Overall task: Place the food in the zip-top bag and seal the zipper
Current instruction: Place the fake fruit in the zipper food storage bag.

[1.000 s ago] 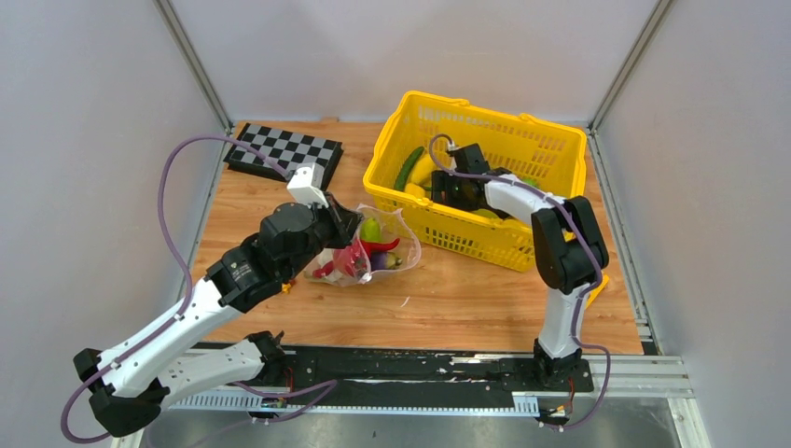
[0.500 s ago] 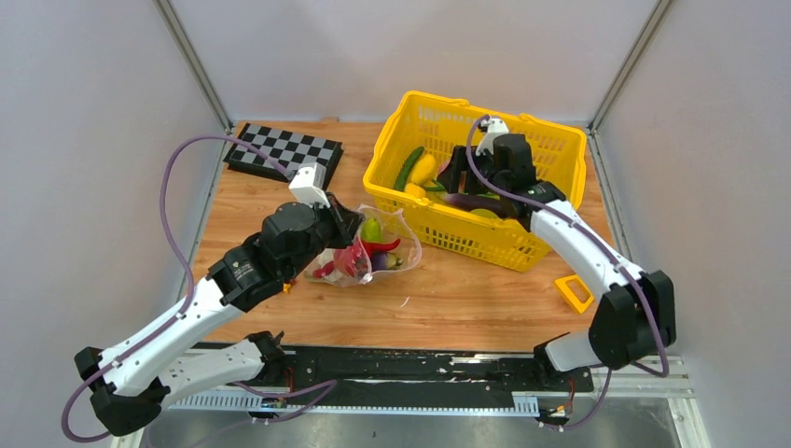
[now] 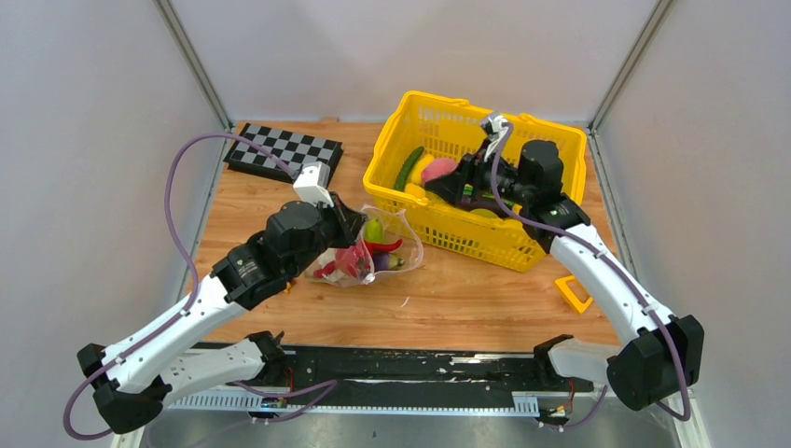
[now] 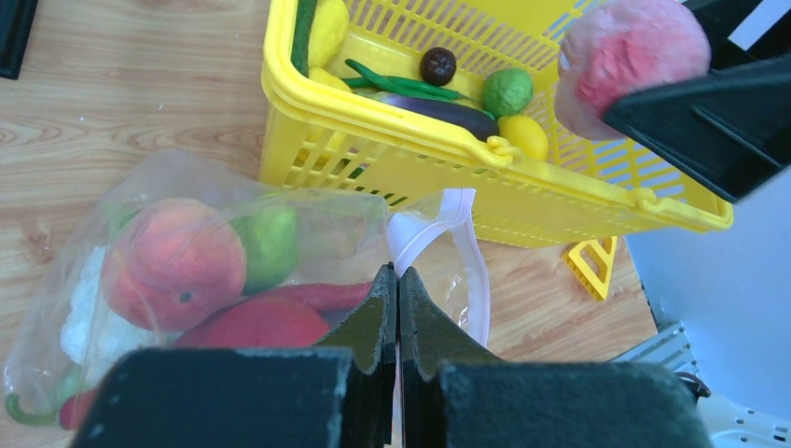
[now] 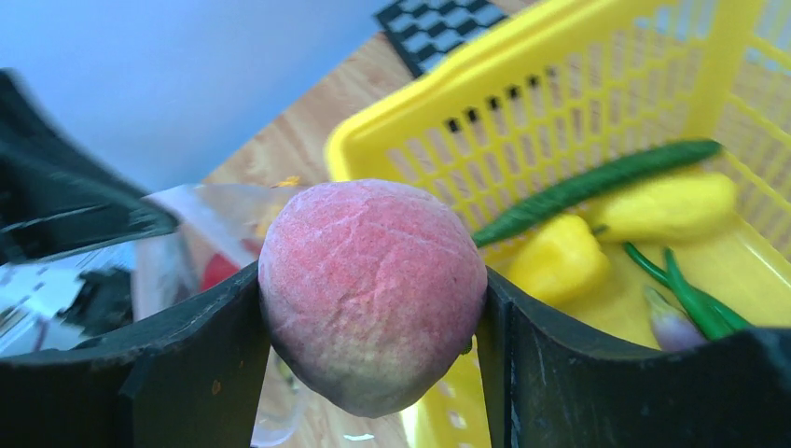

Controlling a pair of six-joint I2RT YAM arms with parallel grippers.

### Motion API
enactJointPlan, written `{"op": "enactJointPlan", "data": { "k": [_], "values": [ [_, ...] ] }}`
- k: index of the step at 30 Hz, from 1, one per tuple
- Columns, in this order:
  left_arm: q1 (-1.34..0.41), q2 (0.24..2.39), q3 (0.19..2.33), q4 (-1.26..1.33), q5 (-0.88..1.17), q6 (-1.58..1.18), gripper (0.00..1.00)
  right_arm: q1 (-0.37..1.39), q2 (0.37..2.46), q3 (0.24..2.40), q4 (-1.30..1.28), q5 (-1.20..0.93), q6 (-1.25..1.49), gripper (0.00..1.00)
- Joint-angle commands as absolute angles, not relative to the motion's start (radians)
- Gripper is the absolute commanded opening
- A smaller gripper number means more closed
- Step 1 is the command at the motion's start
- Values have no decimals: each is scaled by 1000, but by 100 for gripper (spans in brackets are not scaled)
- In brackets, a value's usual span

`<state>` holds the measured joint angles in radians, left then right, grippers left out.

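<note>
The zip-top bag (image 3: 378, 250) lies on the table left of the yellow basket, holding a peach-like piece (image 4: 173, 261), a green piece (image 4: 270, 245) and a red chili (image 4: 317, 296). My left gripper (image 4: 398, 275) is shut on the bag's mouth edge, right where the pale pink zipper strip (image 4: 474, 257) loops away. My right gripper (image 5: 371, 280) hangs over the basket's left part, shut on a pink-red round piece of food (image 5: 373, 289), which the top view also shows (image 3: 438, 170). More food lies in the basket: a dark eggplant (image 4: 438, 105), yellow pieces and green beans.
The yellow basket (image 3: 485, 238) stands at the back right, close to the bag's right side. A checkerboard plate (image 3: 284, 151) lies at the back left. A small yellow frame piece (image 3: 572, 292) rests on the table in front of the basket's right end.
My right gripper has come up out of the basket with the pink-red round piece, and that arm's elbow has swung out to the right. The left arm and bag have not moved.
</note>
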<state>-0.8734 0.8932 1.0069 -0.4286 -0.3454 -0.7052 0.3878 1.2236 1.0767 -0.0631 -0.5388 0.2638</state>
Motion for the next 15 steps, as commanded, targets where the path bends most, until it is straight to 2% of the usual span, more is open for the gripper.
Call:
{"op": "enactJointPlan", "data": {
  "k": [1,4,7,11,15],
  "values": [
    [-870,903,1028,-382,-347,-699,0,397,1195,1072,59,-856,233,50],
    [-869,912,1033,-382,-341,-699,0,436,1189,1072,28,-954,167,50],
    [-870,914,1034,-382,-344,-701,0,502,1183,1094,-105,-973,36,52],
    [-870,913,1032,-375,-345,-706,0,620,1197,1150,-315,-926,-165,52],
    [-870,914,1034,-369,-339,-710,0,670,1214,1156,-361,-835,-186,52]
  ]
}}
